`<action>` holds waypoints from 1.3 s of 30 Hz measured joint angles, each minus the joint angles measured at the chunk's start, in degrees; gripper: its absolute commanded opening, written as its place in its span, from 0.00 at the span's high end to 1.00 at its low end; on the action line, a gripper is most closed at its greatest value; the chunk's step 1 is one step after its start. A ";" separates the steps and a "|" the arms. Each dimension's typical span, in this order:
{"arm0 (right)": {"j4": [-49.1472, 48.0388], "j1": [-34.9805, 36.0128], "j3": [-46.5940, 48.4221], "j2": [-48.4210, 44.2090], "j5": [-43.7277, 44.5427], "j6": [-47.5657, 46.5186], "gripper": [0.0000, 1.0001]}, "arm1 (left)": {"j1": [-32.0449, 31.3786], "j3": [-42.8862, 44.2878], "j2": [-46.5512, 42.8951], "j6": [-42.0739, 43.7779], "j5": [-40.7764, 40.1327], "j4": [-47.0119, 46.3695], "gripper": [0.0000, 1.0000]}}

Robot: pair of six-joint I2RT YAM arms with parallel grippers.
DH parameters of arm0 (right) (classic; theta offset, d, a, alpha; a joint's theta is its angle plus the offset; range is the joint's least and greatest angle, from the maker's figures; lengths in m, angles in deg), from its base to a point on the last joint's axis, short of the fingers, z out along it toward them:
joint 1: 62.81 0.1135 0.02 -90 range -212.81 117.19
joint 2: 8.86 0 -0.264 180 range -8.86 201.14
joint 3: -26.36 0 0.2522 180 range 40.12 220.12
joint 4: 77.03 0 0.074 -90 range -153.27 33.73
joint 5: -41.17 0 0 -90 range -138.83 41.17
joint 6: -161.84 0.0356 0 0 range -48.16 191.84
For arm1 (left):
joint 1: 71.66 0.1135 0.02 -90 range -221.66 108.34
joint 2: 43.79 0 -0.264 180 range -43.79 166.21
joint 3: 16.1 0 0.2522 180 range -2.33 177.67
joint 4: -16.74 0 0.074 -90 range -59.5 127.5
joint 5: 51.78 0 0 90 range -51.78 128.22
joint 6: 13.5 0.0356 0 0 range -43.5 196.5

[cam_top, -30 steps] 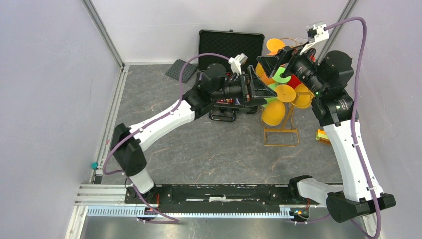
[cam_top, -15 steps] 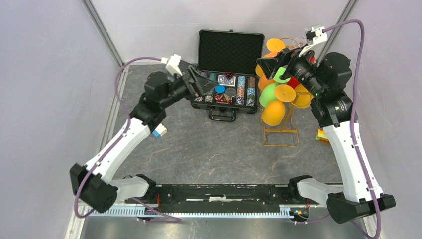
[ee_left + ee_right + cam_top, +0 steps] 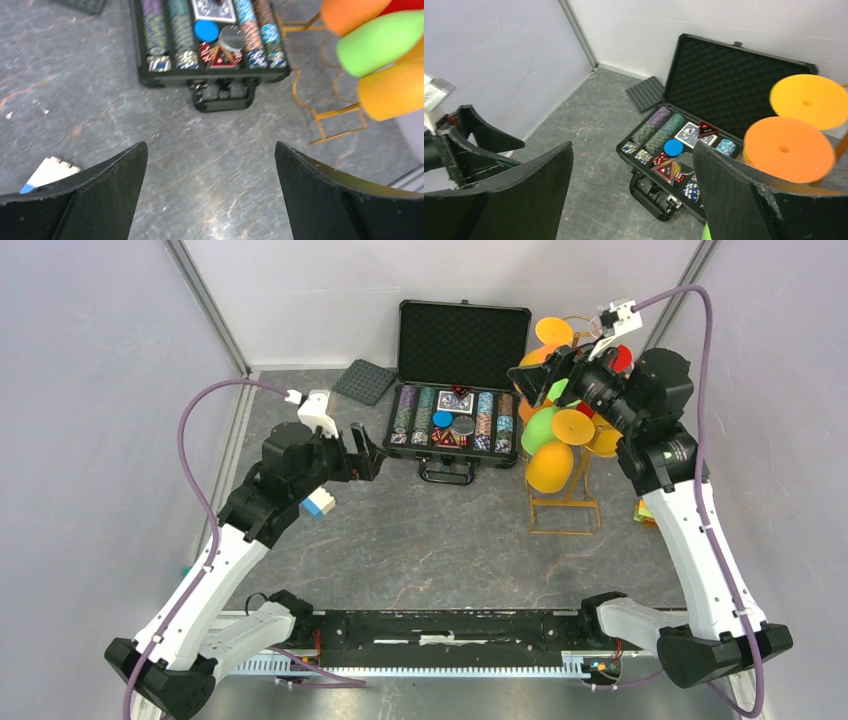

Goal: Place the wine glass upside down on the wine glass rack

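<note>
At the right gripper (image 3: 528,380): gapes wide, grips nothing, hovers at the upper left of the tall gold wire wine glass rack (image 3: 566,512). On the rack itself: carries orange, green and red plastic wine glasses (image 3: 550,468) upside down. At the left gripper (image 3: 362,452): gapes wide too, empty, hangs well left of the rack, beyond the open black case of poker chips (image 3: 463,340) sitting just left of the rack.

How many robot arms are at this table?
2. The left arm reaches over the table's left side, near the open poker chip case; the right arm is raised at the back right, by the wine glass rack hung with coloured glasses. None appears hidden.
</note>
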 measured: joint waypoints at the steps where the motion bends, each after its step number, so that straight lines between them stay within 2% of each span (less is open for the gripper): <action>1: -0.13 0.39 -0.02 0.28 -0.37 0.00 0.08 | 0.00 -0.92 -0.50 0.57 -0.68 1.01 0.00; 4: 0.07 3.34 0.35 2.12 -1.33 -0.57 0.08 | 0.00 -3.17 -1.64 1.42 -1.49 2.86 0.00; 10: 6.43 15.21 5.86 10.03 -0.68 -6.78 0.10 | 0.00 -5.49 -3.04 1.60 -2.56 4.35 0.00; 17: 15.37 29.59 4.55 12.63 5.70 -16.79 0.10 | 0.00 -5.84 -3.32 1.60 -2.71 4.90 0.00; 22: 16.70 40.81 -9.14 8.76 13.00 -22.29 0.09 | 0.00 -6.67 -3.32 1.60 -3.74 5.07 0.00; 27: 18.58 48.02 -25.33 2.51 20.20 -23.41 0.08 | 0.15 -8.41 -3.32 1.62 -4.66 5.22 0.00; 33: 18.62 48.83 -39.98 -10.67 30.32 -15.78 0.09 | 0.66 -10.19 -3.19 1.84 -5.49 4.63 0.00; 39: 17.35 48.78 -50.77 -24.59 45.40 -5.79 0.08 | 1.49 -11.80 -2.49 2.29 -5.66 2.51 0.00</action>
